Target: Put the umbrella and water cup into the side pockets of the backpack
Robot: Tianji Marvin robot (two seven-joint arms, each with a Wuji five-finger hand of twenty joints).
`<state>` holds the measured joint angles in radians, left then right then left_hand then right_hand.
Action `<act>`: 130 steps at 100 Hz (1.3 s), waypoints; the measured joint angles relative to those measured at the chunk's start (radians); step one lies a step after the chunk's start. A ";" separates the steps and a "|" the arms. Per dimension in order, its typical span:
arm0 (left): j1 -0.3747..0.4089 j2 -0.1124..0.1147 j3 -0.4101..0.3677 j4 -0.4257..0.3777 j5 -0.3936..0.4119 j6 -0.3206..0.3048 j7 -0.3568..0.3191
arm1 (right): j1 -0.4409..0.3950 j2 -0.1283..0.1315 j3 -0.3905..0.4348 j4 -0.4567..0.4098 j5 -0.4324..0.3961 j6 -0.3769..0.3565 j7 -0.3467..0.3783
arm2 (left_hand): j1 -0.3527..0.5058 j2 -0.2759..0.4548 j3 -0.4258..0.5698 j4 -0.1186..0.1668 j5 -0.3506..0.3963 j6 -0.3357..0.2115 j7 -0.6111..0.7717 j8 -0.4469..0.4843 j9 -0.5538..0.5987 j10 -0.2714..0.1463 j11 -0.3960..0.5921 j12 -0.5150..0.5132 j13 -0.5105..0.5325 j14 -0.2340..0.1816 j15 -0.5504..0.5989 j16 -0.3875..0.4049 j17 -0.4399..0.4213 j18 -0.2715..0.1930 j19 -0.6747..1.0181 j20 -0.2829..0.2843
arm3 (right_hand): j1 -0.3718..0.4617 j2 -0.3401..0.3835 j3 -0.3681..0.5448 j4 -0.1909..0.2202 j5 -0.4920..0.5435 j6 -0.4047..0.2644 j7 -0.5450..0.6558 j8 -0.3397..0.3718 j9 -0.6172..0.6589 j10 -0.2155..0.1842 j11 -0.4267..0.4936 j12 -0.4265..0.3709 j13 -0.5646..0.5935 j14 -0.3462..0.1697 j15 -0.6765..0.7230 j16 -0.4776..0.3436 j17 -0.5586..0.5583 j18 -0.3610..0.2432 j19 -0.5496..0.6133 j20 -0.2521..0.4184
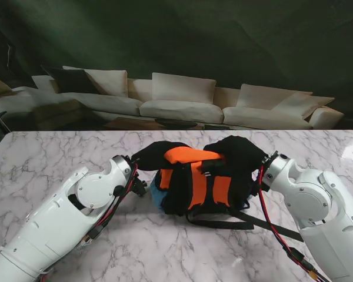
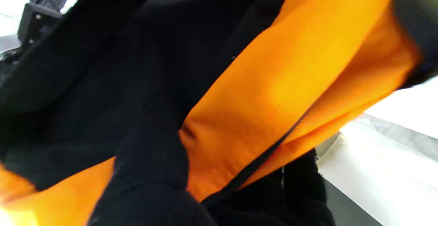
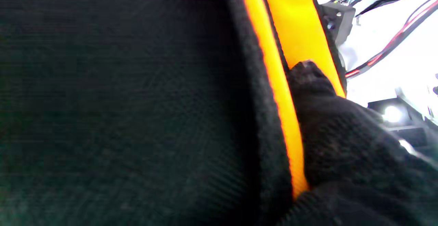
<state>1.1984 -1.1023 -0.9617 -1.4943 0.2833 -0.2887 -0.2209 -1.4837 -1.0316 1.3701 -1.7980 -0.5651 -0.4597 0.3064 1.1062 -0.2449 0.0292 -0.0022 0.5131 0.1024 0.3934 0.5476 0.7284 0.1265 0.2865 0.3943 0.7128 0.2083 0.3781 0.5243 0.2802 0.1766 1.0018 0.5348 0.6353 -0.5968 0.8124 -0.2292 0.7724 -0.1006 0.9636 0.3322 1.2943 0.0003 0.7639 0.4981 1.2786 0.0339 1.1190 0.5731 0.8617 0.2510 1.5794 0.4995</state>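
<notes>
Stand view: the backpack (image 1: 197, 182), black and orange, is sitting at the middle of the marble counter (image 1: 41, 158), its straps trailing toward me and to its right. The left hand (image 1: 156, 154), in a black glove, is lying on the backpack's upper left side; the right hand (image 1: 238, 154), also gloved in black, is lying on its upper right side. Both are pressing against the fabric, but whether either is actually clutching it I cannot tell from here. A patch of light blue (image 1: 157, 195) is showing at the backpack's lower left edge, just beside the left wrist; too little is showing to say whether it is the cup. The umbrella is not making itself seen. A white sofa (image 1: 182, 100) is standing beyond the counter, well behind the backpack. Left wrist view: blurred; black gloved fingers (image 2: 150, 164) are resting on orange backpack fabric (image 2: 273, 82) next to a black zipper line (image 2: 263, 157); the grip cannot be judged. Right wrist view: black mesh of the backpack (image 3: 119, 99) is filling most of the picture, with orange piping (image 3: 273, 82) running through it and a gloved fingertip (image 3: 309, 78) touching the orange edge; again, closed or loose cannot be told.
</notes>
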 measured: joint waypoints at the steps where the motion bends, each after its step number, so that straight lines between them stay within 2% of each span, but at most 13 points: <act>1: 0.000 0.001 -0.001 0.000 0.005 -0.001 -0.002 | -0.002 0.000 0.000 -0.003 -0.003 0.001 -0.002 | -0.021 0.002 -0.003 0.000 -0.012 0.022 -0.043 -0.026 -0.020 0.009 -0.017 -0.014 -0.019 0.002 -0.009 -0.009 -0.012 0.002 -0.018 0.000 | 0.000 0.001 0.000 0.000 0.000 0.000 0.000 0.000 0.002 0.000 0.002 0.000 0.001 0.000 0.004 0.000 0.003 0.000 0.001 0.000; 6: 0.000 0.004 -0.006 -0.001 0.040 -0.006 -0.006 | -0.009 0.000 -0.003 -0.015 -0.040 0.005 -0.023 | -0.073 0.012 -0.012 0.000 -0.047 0.081 -0.139 -0.099 -0.097 0.050 -0.064 -0.059 -0.084 0.015 -0.050 -0.031 -0.059 0.027 -0.080 0.000 | 0.000 0.010 0.000 0.000 0.000 0.002 0.002 0.000 0.010 0.000 0.007 0.001 0.005 -0.007 0.033 0.002 0.026 0.000 0.010 0.000; 17: 0.005 0.008 -0.034 0.001 0.053 -0.019 -0.040 | -0.015 -0.001 -0.014 -0.035 -0.079 0.054 -0.034 | -0.149 0.012 -0.023 0.000 -0.097 0.140 -0.264 -0.176 -0.214 0.106 -0.142 -0.121 -0.187 0.033 -0.099 -0.060 -0.128 0.029 -0.173 -0.015 | 0.000 0.019 0.001 -0.001 0.011 0.024 0.005 -0.007 0.024 0.000 0.017 0.002 0.006 -0.008 0.089 0.022 0.060 0.001 0.036 0.000; 24: 0.019 0.009 -0.079 -0.003 0.067 -0.029 -0.070 | -0.014 -0.004 -0.017 -0.037 -0.078 0.075 -0.034 | -0.190 0.012 -0.024 0.000 -0.105 0.150 -0.274 -0.187 -0.233 0.118 -0.153 -0.133 -0.199 0.040 -0.110 -0.062 -0.142 0.030 -0.196 -0.025 | 0.000 0.019 0.001 -0.001 0.011 0.029 0.005 -0.008 0.031 0.003 0.017 0.002 0.006 -0.008 0.098 0.024 0.063 0.007 0.040 0.000; 35: 0.061 0.018 -0.170 -0.031 0.206 -0.073 -0.074 | -0.008 -0.007 -0.017 -0.030 -0.080 0.071 -0.040 | -0.197 0.012 -0.039 0.000 -0.105 0.149 -0.261 -0.180 -0.244 0.115 -0.165 -0.134 -0.210 0.041 -0.110 -0.062 -0.148 0.031 -0.207 -0.026 | 0.000 0.019 0.002 -0.001 0.011 0.036 0.005 -0.008 0.031 0.004 0.017 0.002 0.006 -0.008 0.099 0.024 0.063 0.007 0.040 -0.002; 41: 0.087 0.026 -0.217 -0.047 0.244 -0.087 -0.070 | -0.005 -0.008 -0.017 -0.022 -0.080 0.067 -0.044 | -0.197 0.012 -0.039 0.000 -0.105 0.149 -0.260 -0.159 -0.243 0.114 -0.160 -0.116 -0.210 0.041 -0.110 -0.062 -0.147 0.041 -0.207 -0.015 | 0.000 0.020 0.002 -0.001 0.011 0.036 0.007 -0.008 0.031 0.004 0.017 0.002 0.006 -0.008 0.099 0.024 0.062 0.007 0.042 -0.007; 50: 0.121 0.038 -0.272 -0.058 0.251 -0.097 -0.063 | 0.003 -0.008 -0.020 -0.008 -0.082 0.059 -0.049 | -0.196 0.012 -0.039 0.000 -0.078 0.149 -0.247 -0.142 -0.181 0.089 -0.113 -0.078 -0.171 0.041 -0.093 -0.047 -0.121 0.052 -0.156 0.023 | 0.000 0.030 0.002 -0.001 0.011 0.036 0.008 -0.008 0.031 0.004 0.017 0.002 0.006 -0.008 0.096 0.024 0.060 0.007 0.042 -0.009; 61: 0.145 0.053 -0.310 -0.060 0.248 -0.113 -0.073 | 0.017 -0.008 -0.029 0.013 -0.063 0.046 -0.050 | -0.165 0.022 -0.036 0.000 0.032 0.122 -0.190 -0.098 -0.069 0.062 -0.069 -0.049 -0.112 0.041 -0.065 -0.017 -0.094 0.061 -0.108 0.060 | 0.000 0.030 0.002 -0.001 0.011 0.036 0.008 -0.008 0.031 0.004 0.018 0.002 0.007 -0.008 0.090 0.024 0.055 0.007 0.042 -0.009; 68: 0.150 0.064 -0.318 -0.056 0.252 -0.140 -0.096 | 0.022 -0.008 -0.033 0.020 -0.061 0.044 -0.050 | -0.139 0.044 -0.035 0.000 0.083 0.068 -0.141 -0.067 -0.029 0.019 -0.057 -0.041 -0.092 0.032 -0.063 -0.007 -0.091 0.062 -0.105 0.063 | 0.000 0.030 0.002 -0.001 0.011 0.036 0.009 -0.008 0.031 0.004 0.018 0.002 0.007 -0.008 0.090 0.024 0.051 0.007 0.042 -0.009; 82: 0.148 0.075 -0.301 -0.033 0.254 -0.185 -0.086 | 0.032 -0.008 -0.041 0.027 -0.065 0.044 -0.053 | -0.090 0.056 -0.026 0.000 0.077 -0.073 -0.138 -0.033 -0.029 -0.071 -0.057 -0.041 -0.089 0.016 -0.063 -0.002 -0.091 0.062 -0.093 0.074 | 0.000 0.030 0.002 -0.001 0.011 0.036 0.009 -0.008 0.031 0.004 0.018 0.002 0.007 -0.008 0.088 0.024 0.043 0.007 0.042 -0.010; 97: 0.119 0.082 -0.227 0.000 0.225 -0.186 -0.084 | 0.038 -0.008 -0.049 0.030 -0.062 0.043 -0.052 | -0.091 0.057 -0.026 0.000 0.039 -0.068 -0.191 -0.108 -0.031 -0.094 -0.063 -0.070 -0.070 0.011 -0.063 0.006 -0.091 0.062 -0.093 0.075 | 0.000 0.030 0.002 -0.001 0.011 0.036 0.009 -0.008 0.031 0.004 0.018 0.002 0.011 -0.008 0.077 0.024 0.039 0.007 0.042 -0.018; 109: 0.084 0.081 -0.172 0.031 0.201 -0.181 -0.097 | 0.040 -0.008 -0.053 0.034 -0.062 0.038 -0.054 | -0.091 0.058 -0.026 0.000 0.006 -0.018 -0.225 -0.159 -0.071 -0.095 -0.089 -0.099 -0.070 0.010 -0.063 0.006 -0.091 0.062 -0.093 0.075 | 0.000 0.030 0.002 -0.001 0.011 0.036 0.009 -0.008 0.031 0.004 0.018 0.002 0.015 -0.008 0.076 0.017 0.039 0.007 0.042 -0.020; 130: 0.058 0.079 -0.130 0.051 0.163 -0.176 -0.116 | 0.040 -0.009 -0.053 0.039 -0.064 0.038 -0.059 | -0.091 0.067 -0.026 0.000 0.002 -0.008 -0.239 -0.183 -0.084 -0.111 -0.107 -0.125 -0.070 0.002 -0.065 0.006 -0.092 0.062 -0.093 0.075 | 0.000 0.031 0.002 -0.001 0.011 0.036 0.010 -0.008 0.031 0.003 0.018 0.002 0.015 -0.008 0.067 0.014 0.037 0.007 0.041 -0.020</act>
<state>1.2560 -1.0233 -1.0920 -1.4431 0.4468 -0.4649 -0.3370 -1.4433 -1.0402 1.3167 -1.7593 -0.6289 -0.4216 0.2478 1.0151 -0.1777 0.0036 -0.0020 0.5148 0.0940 0.1545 0.3648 0.6446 0.0157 0.1798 0.2691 0.6427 0.2105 0.3132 0.5301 0.1885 0.2388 0.9087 0.6096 0.6353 -0.5660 0.8146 -0.2303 0.7833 -0.0643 0.9733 0.3244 1.3252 0.0034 0.7821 0.4997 1.2939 0.0261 1.1865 0.5876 0.8991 0.2584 1.6204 0.4795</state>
